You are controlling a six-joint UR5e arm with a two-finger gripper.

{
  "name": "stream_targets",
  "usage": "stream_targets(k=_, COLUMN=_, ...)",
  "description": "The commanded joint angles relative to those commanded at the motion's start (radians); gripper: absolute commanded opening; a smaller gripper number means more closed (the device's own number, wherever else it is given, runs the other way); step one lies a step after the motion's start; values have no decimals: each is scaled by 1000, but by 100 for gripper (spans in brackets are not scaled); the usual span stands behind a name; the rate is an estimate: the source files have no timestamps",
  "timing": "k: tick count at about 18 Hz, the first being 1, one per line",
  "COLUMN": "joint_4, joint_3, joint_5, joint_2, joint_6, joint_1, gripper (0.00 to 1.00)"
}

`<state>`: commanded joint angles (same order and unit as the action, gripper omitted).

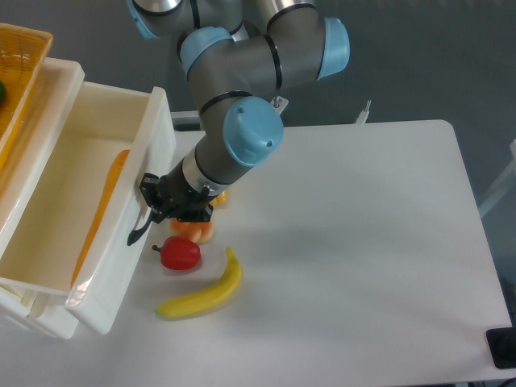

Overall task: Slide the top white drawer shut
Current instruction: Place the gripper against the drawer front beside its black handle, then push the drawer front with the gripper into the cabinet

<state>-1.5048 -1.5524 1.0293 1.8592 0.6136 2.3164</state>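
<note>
At left of counter: the top white drawer (85, 234) stood pulled well out of the cabinet, its front panel facing the arm and its black handle (139, 227) on that panel.
Inside the drawer: a long orange item (98, 216) lay along the floor near the front wall.
Hand: the hand (161, 211) was pressed against the drawer front at the handle; its fingers were closed.
Step in hand: by my reading, the push itself, with most of the travel left.
Next move: likely a steady shove leftward, square to the front, so the drawer runs straight.
Nearby on counter: a red fruit (181, 253), a banana (204, 289) and a bread roll lay just beside the drawer front.
</note>
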Motion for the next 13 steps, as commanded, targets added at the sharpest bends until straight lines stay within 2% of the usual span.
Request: stream_targets(k=13, joint_4=14, joint_3=8, joint_5=-12, joint_2=8, joint_6=-97, joint_1=-97, gripper=0)
